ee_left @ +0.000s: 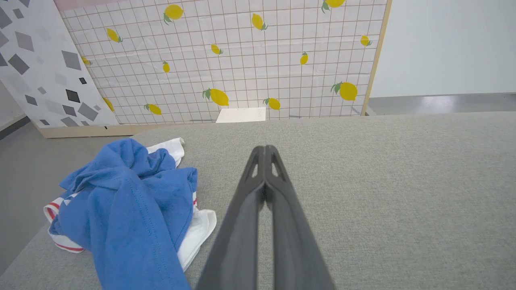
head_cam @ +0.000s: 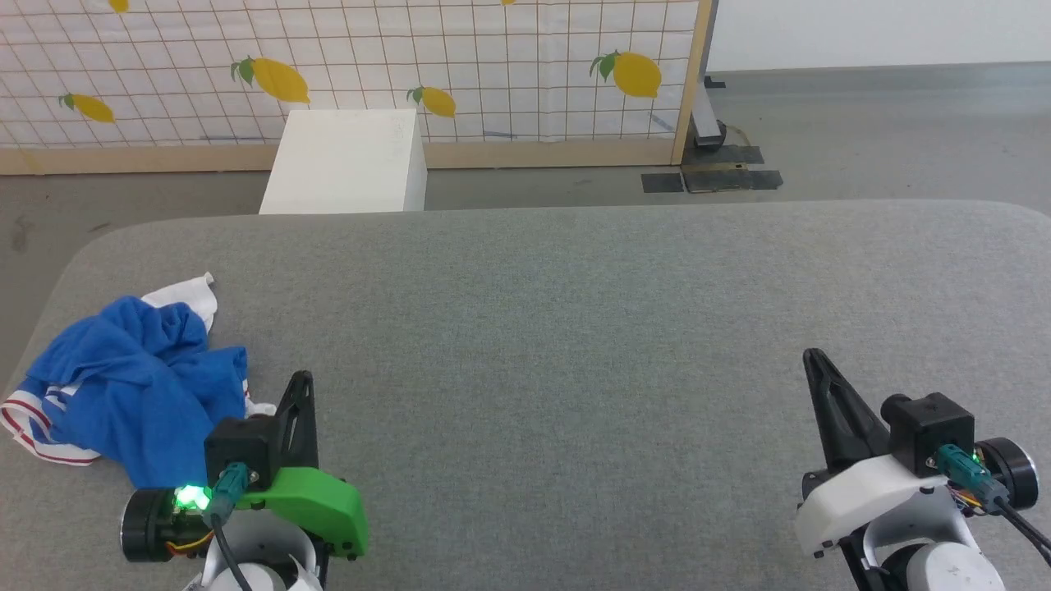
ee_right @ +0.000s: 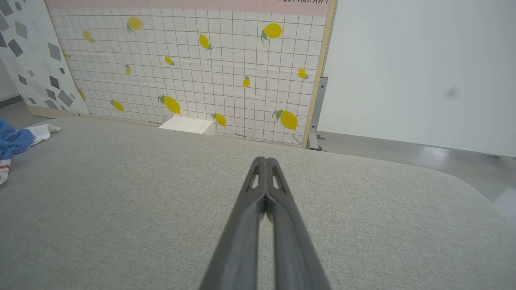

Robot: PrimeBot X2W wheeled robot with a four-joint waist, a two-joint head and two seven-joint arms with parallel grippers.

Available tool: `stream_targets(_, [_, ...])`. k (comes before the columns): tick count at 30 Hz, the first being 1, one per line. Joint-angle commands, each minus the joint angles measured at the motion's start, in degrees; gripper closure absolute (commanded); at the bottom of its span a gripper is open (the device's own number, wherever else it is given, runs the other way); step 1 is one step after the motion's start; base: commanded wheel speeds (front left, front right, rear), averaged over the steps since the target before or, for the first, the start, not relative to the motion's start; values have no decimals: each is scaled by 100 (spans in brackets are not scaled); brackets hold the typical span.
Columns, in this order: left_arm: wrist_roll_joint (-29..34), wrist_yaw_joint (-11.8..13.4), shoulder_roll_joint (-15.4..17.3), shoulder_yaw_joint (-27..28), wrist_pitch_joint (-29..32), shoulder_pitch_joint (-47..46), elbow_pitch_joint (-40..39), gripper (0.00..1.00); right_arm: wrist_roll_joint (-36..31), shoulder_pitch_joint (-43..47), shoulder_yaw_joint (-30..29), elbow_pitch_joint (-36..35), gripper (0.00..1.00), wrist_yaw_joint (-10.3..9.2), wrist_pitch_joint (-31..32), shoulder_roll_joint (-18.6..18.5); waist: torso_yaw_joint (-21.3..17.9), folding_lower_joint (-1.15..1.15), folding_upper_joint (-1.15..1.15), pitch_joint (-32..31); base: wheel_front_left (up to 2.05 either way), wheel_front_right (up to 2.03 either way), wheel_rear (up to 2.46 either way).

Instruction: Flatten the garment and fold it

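Note:
The garment (head_cam: 131, 382) lies crumpled in a heap at the left side of the grey table (head_cam: 575, 328): bright blue cloth with white parts edged in red stripes. In the left wrist view the garment (ee_left: 125, 201) sits just left of my fingers. My left gripper (head_cam: 302, 379) is shut and empty, just right of the heap and apart from it; its tips (ee_left: 265, 150) meet over bare cloth table. My right gripper (head_cam: 813, 357) is shut and empty at the lower right, far from the garment (ee_right: 14, 141), its tips (ee_right: 265, 160) pressed together.
A white box (head_cam: 345, 164) stands on the floor beyond the table's far edge. Behind it a lemon-patterned grid panel (head_cam: 369, 66) in a wooden frame closes off the back. The table's rounded left edge runs close to the garment.

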Motion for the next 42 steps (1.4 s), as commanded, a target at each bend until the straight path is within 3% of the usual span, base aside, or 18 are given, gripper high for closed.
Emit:
stream_targets(1, [60,-6,-28,15,8,62,-16,100,-37,80,8,-30,100,-9,16,4,0,0,0,0,0,0,0])
stream_targets(42, [60,-6,-28,15,8,62,-16,100,-37,80,8,-30,100,-9,16,4,0,0,0,0,0,0,0])
